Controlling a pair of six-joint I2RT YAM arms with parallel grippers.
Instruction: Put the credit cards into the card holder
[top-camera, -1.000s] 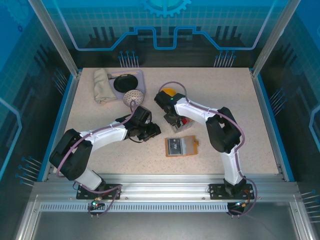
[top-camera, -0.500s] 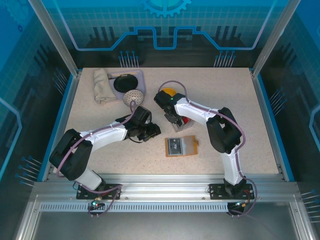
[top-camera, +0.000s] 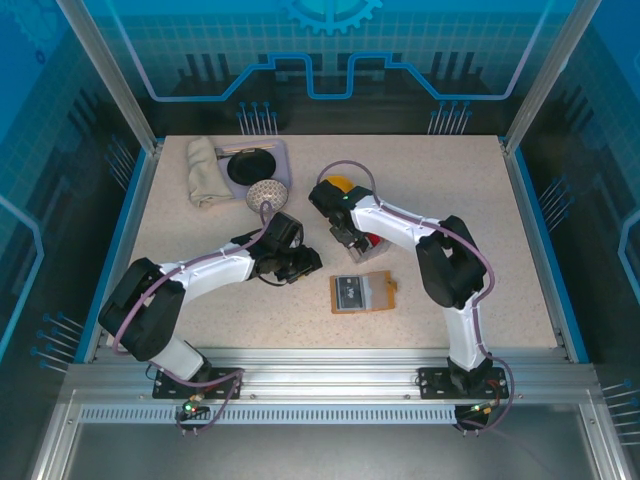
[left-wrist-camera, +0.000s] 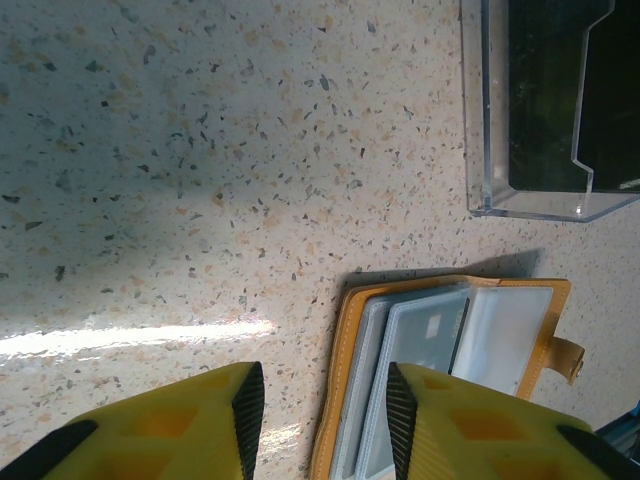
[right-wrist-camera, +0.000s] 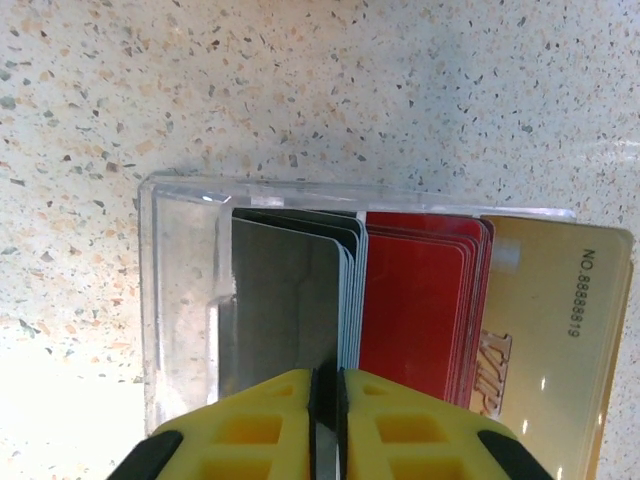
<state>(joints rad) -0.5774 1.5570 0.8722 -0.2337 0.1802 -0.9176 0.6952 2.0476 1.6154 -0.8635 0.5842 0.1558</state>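
The credit cards (right-wrist-camera: 420, 310) stand on edge in a clear plastic box (right-wrist-camera: 180, 300): a grey and pale blue stack on the left, a red stack in the middle, a gold card (right-wrist-camera: 570, 330) on the right. My right gripper (right-wrist-camera: 327, 385) is shut on one grey card of the left stack, seen edge-on between the fingers. From above, that gripper (top-camera: 350, 246) sits over the box. The card holder (top-camera: 362, 292) lies open on the table with its clear pockets up. My left gripper (left-wrist-camera: 322, 400) is open and holds nothing, hovering just off the back left corner of the card holder (left-wrist-camera: 450, 340).
At the back left, a grey tray (top-camera: 282, 160) carries a black dish, with a beige cloth (top-camera: 205, 170) beside it and a patterned bowl (top-camera: 263, 192) in front. An orange bowl (top-camera: 338, 184) peeks out behind the right arm. The clear box (left-wrist-camera: 540, 110) lies beyond the wallet.
Hardly anything differs. The right arm has shifted very slightly over the box and the left arm has stayed still.
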